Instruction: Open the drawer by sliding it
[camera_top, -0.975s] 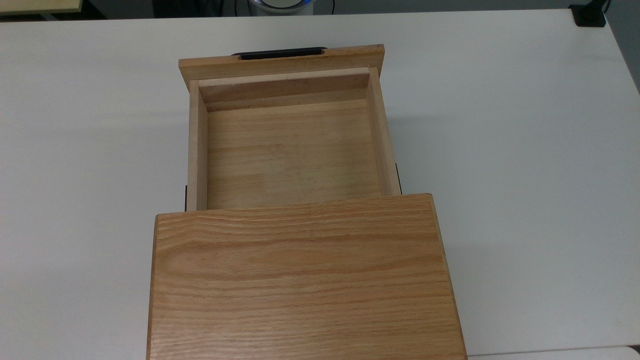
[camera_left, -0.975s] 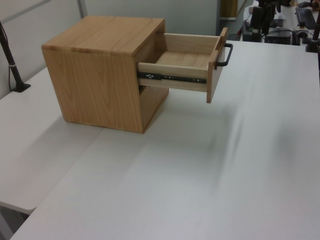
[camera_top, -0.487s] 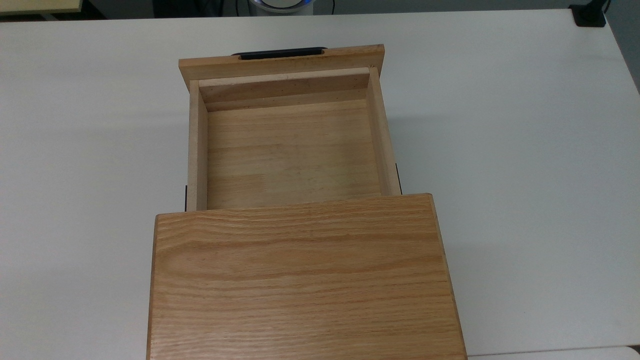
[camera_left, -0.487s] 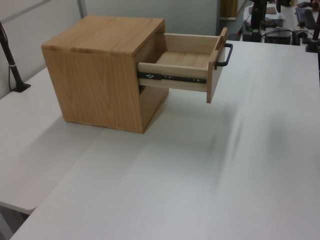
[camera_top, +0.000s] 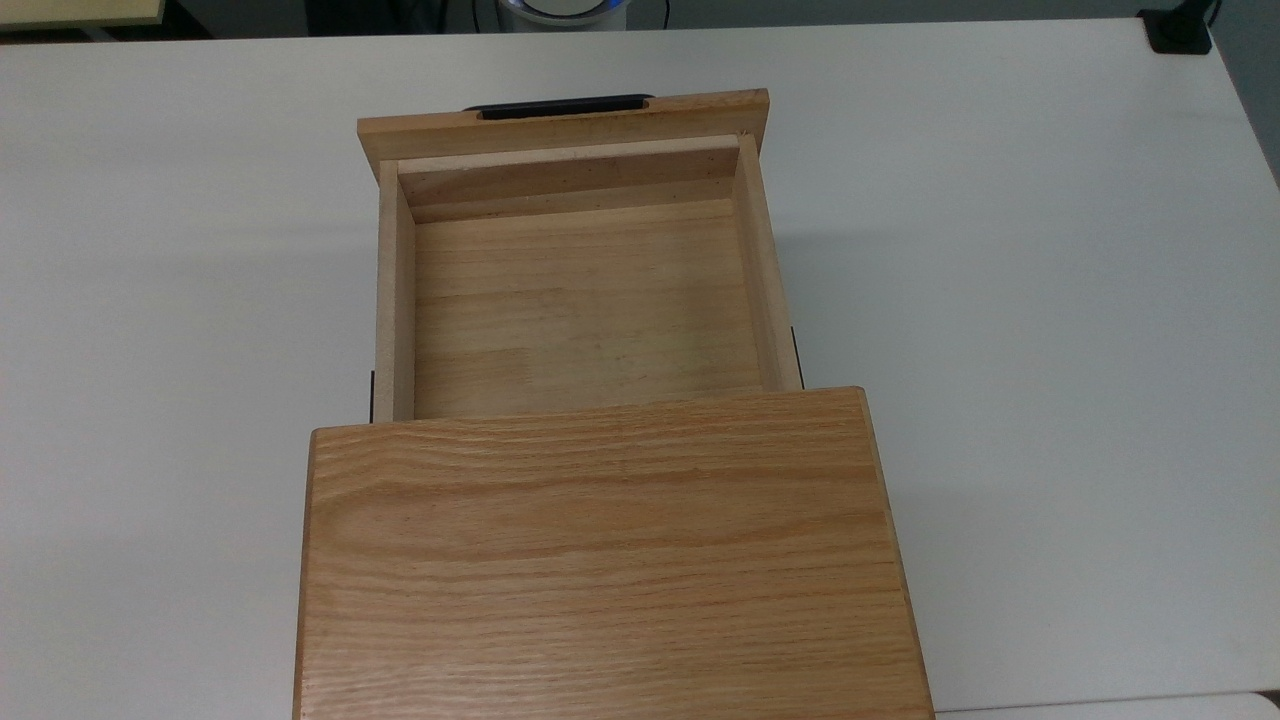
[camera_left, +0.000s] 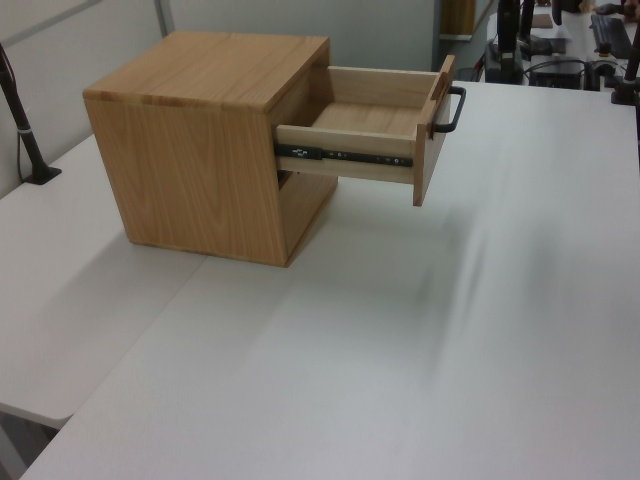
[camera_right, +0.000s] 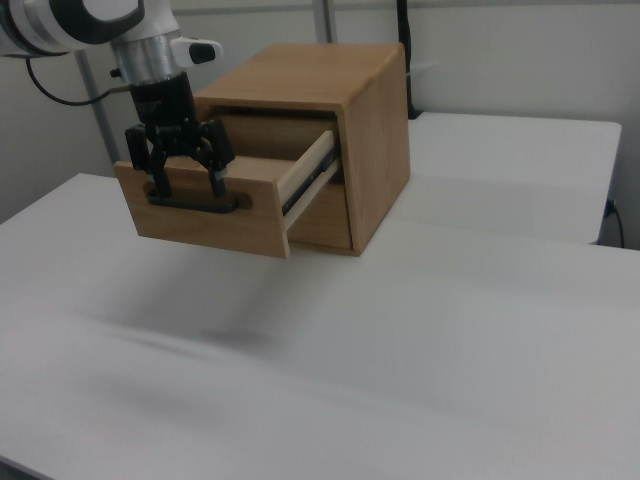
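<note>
Drawer looks fully slid out; your tool hangs spread wide well out in front of its handle, so back away.

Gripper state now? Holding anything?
Gripper: open, holding nothing; fingers spread in front of the drawer front, above the handle.

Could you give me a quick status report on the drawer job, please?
Claw open, hanging well away from the handle, holding nothing. Drawer pulled well out of the cabinet, empty inside. White table around it, nothing blocking.
</note>
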